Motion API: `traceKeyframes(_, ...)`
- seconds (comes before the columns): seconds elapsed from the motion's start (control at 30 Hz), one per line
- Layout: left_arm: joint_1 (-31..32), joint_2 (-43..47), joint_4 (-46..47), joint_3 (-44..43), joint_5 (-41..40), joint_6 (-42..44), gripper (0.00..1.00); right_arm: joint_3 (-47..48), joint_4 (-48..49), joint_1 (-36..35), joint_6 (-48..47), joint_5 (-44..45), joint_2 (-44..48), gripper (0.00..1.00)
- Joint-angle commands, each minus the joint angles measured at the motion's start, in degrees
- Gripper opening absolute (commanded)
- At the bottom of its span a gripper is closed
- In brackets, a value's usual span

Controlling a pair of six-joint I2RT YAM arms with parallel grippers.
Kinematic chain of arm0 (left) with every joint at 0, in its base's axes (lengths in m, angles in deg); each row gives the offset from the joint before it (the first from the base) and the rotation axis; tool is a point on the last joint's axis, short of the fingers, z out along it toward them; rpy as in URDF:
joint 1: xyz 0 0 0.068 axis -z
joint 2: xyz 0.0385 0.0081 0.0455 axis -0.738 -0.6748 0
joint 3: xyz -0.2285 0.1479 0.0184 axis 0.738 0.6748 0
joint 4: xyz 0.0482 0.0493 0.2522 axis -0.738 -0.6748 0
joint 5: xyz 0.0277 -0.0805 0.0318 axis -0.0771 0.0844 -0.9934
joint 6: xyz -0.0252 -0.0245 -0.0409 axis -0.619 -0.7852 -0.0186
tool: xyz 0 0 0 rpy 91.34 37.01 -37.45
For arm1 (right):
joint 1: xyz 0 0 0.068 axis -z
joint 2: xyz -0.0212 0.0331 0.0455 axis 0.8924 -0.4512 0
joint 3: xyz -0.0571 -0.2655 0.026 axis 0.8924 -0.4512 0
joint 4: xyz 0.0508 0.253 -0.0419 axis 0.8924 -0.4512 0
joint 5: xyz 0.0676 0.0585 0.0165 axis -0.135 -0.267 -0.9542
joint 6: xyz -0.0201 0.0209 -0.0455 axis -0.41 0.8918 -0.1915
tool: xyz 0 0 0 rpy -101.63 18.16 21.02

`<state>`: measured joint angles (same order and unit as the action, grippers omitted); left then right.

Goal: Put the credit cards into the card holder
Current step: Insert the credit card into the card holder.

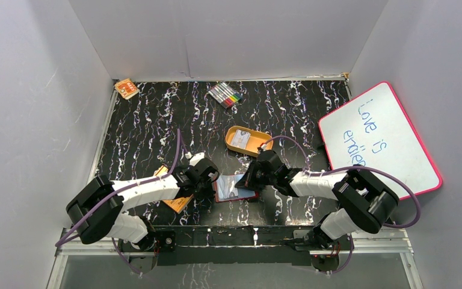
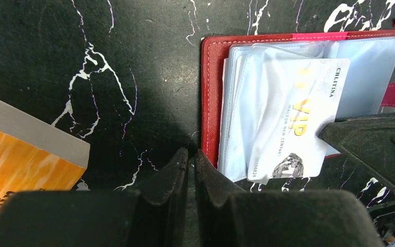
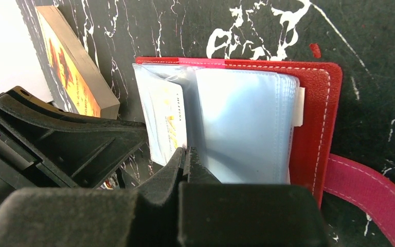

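Observation:
The red card holder (image 1: 222, 198) lies open near the table's front edge, its bluish-clear pockets (image 3: 247, 123) facing up. A pale credit card (image 2: 293, 123) with gold print sits partly inside a pocket, slightly tilted. My right gripper (image 3: 187, 152) is shut, and its tips press against that card's (image 3: 167, 121) outer edge. In the left wrist view its dark finger (image 2: 370, 149) touches the card from the right. My left gripper (image 2: 190, 154) is shut with nothing in it, its tips on the table just beside the holder's (image 2: 211, 92) left red edge. Another pale card (image 1: 243, 141) lies in the tin.
An orange-tan oval tin (image 1: 233, 133) sits behind the holder. A thick orange box (image 1: 177, 203) lies under my left arm. Coloured markers (image 1: 225, 94) and a small orange box (image 1: 126, 88) are at the back. A whiteboard (image 1: 391, 138) leans at the right.

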<state>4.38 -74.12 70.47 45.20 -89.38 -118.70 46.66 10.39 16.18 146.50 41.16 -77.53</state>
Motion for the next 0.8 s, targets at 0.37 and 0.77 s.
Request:
traceKeyframes(0.37,0.62,-1.4,-3.73,2.23,1.56,-0.61,0.09,1.2,-3.1,-0.06,-6.28,7.01,2.83,0.0)
traceKeyframes(0.77,0.62,-2.7,-3.22,1.73,2.37,-0.78,0.08,0.19,0.6,0.05,-6.31,3.89,0.9,0.0)
